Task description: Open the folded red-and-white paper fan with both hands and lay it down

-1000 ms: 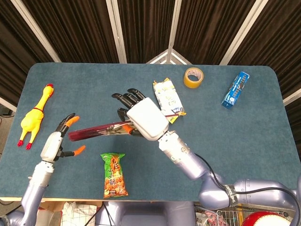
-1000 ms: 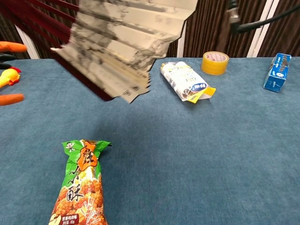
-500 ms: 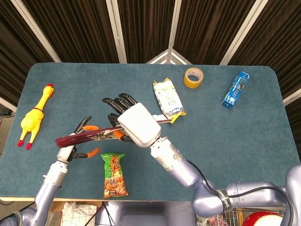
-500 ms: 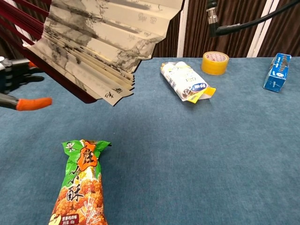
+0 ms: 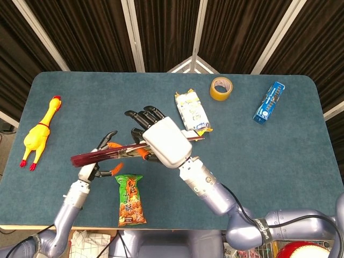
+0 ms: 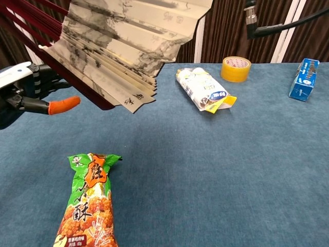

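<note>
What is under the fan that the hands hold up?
The fan hangs above bare blue table, beside the green snack bag. The right hand covers the fan's middle and whatever lies under it.

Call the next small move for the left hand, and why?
Probably close the left hand on the fan's outer red rib: the fan is only partly spread, held by the right hand, and the left hand's fingers look open beside the rib.

Snack bag below; table right open
</note>
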Tool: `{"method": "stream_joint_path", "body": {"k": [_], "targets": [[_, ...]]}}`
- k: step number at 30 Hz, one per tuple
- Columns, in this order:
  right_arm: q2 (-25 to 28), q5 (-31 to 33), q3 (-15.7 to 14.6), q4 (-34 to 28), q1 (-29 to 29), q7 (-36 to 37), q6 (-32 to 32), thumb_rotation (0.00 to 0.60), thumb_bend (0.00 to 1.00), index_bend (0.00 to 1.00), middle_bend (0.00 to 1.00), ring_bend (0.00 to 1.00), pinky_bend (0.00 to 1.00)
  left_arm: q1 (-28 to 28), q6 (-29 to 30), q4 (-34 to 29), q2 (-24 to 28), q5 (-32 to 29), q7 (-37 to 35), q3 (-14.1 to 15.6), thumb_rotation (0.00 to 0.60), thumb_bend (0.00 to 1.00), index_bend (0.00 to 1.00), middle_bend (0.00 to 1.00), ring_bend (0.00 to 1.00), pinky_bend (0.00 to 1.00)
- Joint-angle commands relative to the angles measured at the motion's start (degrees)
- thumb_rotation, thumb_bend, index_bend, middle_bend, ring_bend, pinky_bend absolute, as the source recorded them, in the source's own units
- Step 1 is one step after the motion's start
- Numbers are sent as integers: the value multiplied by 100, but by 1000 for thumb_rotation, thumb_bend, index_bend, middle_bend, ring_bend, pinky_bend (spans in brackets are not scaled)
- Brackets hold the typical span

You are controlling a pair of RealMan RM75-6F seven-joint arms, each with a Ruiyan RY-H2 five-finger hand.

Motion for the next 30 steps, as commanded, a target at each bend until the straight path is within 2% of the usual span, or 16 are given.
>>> {"method": "stream_joint_path", "body": {"k": [1, 7, 13, 20, 25, 30], "targets": [[48, -13, 2, -52, -30, 63, 24, 600, 504, 1000, 219, 270, 213, -41, -9, 53, -75, -53, 56, -39, 600, 484, 447, 100, 0, 14], [200, -53, -23, -168, -89, 118, 46, 600, 505, 1000, 220, 270, 219, -93, 77, 164, -240, -228, 276, -209, 600, 537, 553, 216, 0, 91], [361, -91, -42, -234, -182, 237, 93, 600, 505, 1000, 220, 270, 219, -114, 193, 278, -276, -331, 426, -341, 600, 554, 577, 235, 0, 93], [591, -15, -57, -190, -314, 364, 121, 600, 505, 1000, 220, 270, 219, -126, 336, 572, -202, -247, 519, -348, 600, 553, 591, 236, 0, 93], [886, -73, -113, -74, -508, 497, 160, 600, 505, 1000, 220, 270, 219, -78, 707, 1020, -201, -42, 485, -334, 600, 548, 593, 229, 0, 93], [1102, -167, -155, 18, -663, 733, 147, 600, 504, 1000, 220, 270, 219, -30, 1010, 1297, -145, -15, 218, -445, 600, 545, 592, 226, 0, 93]]}}
